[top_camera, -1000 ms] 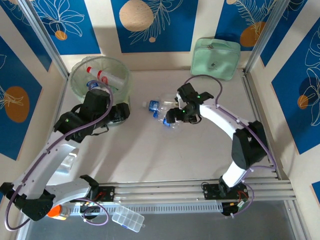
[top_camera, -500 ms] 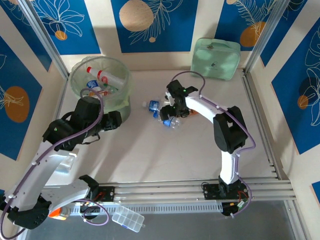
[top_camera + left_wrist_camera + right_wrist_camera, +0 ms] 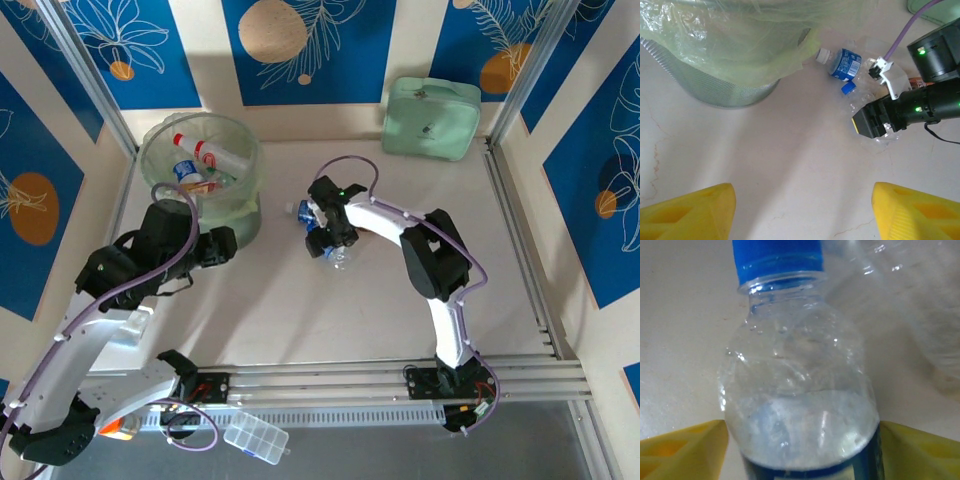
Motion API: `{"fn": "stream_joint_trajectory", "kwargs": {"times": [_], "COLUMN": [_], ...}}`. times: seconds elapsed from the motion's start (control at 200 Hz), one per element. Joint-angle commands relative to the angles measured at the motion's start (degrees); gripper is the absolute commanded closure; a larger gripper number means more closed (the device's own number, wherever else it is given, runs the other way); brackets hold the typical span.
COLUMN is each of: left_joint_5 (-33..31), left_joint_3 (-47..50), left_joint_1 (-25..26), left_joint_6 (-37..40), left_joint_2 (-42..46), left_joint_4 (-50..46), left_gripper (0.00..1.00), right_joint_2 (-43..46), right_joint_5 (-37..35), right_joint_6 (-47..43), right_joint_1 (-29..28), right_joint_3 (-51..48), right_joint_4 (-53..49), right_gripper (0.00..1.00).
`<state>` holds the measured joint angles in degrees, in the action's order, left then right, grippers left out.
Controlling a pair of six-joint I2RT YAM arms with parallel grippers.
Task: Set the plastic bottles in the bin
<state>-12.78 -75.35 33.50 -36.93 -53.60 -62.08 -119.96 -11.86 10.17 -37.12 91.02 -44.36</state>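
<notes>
The bin [image 3: 152, 150], a round translucent basket with a pale green bag, stands at the far left and holds several plastic bottles [image 3: 205, 152]. Its mesh wall [image 3: 715, 85] fills the top left of the left wrist view. On the table to its right lie a blue-labelled bottle [image 3: 306, 212] [image 3: 845, 63] and a clear blue-capped bottle [image 3: 340, 256] [image 3: 800, 405]. My right gripper [image 3: 328, 235] [image 3: 802, 450] is closing on the clear bottle, a yellow finger [image 3: 685, 450] at each side. A second clear bottle [image 3: 910, 300] lies just beyond. My left gripper [image 3: 228, 245] [image 3: 802, 210] hangs open over bare table beside the bin.
A mint-green zippered case [image 3: 432, 117] sits at the back right. A clear compartment box [image 3: 256, 437] and an orange-capped jar [image 3: 115, 425] lie beyond the near rails. The right arm's black wrist [image 3: 910, 107] crosses the right side of the left wrist view.
My right gripper has slid left onto the table bottles and its jaws have narrowed around the clear one. My left arm has drawn back from the bin toward the near left.
</notes>
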Motion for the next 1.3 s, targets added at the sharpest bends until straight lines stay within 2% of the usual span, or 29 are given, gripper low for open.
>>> {"fn": "stream_joint_trajectory", "kwargs": {"times": [0.0,0.265,0.465,0.635,0.725,0.83,0.895,1.015,1.155,1.295], "left_joint_5": [-1.27,-1.12,1.41,5.23,10.66,25.26,30.42,35.11,37.60,40.61], "left_joint_3": [0.47,1.76,2.72,5.00,6.85,11.24,13.72,15.05,15.33,16.39], "left_joint_1": [-0.19,-0.27,-0.27,-0.28,-0.34,-0.29,-0.33,-0.33,-0.36,-0.22], "left_joint_6": [0.70,0.02,-0.49,-1.16,-1.15,1.76,0.64,-1.67,-3.93,-7.08], "left_joint_2": [0.90,2.31,2.17,2.98,3.11,3.42,2.51,-1.22,-6.16,-10.41], "left_joint_4": [-1.71,-1.34,1.79,9.53,16.02,30.30,38.13,48.30,57.34,67.19], "left_gripper": [0.28,0.28,0.27,0.26,0.26,0.23,0.22,0.21,0.20,0.27], "right_joint_2": [-1.71,3.37,14.67,28.02,34.71,40.97,44.12,48.68,53.35,56.11], "right_joint_5": [-2.74,-1.84,1.38,8.06,13.80,18.19,19.95,22.23,24.67,25.85], "right_joint_6": [-1.03,0.76,3.68,6.24,6.96,7.46,7.19,7.31,8.54,8.91], "right_joint_1": [-2.32,-6.28,-8.58,-8.32,-7.81,-7.48,-7.27,-6.65,-6.29,-6.03], "right_joint_3": [1.76,-2.25,-9.00,-16.22,-19.73,-22.66,-23.49,-24.12,-24.75,-24.28], "right_joint_4": [-0.88,1.29,4.74,10.44,14.07,16.37,16.42,15.25,15.07,14.05], "right_gripper": [0.29,0.49,0.50,0.50,0.50,0.50,0.50,0.50,0.50,0.50]}}
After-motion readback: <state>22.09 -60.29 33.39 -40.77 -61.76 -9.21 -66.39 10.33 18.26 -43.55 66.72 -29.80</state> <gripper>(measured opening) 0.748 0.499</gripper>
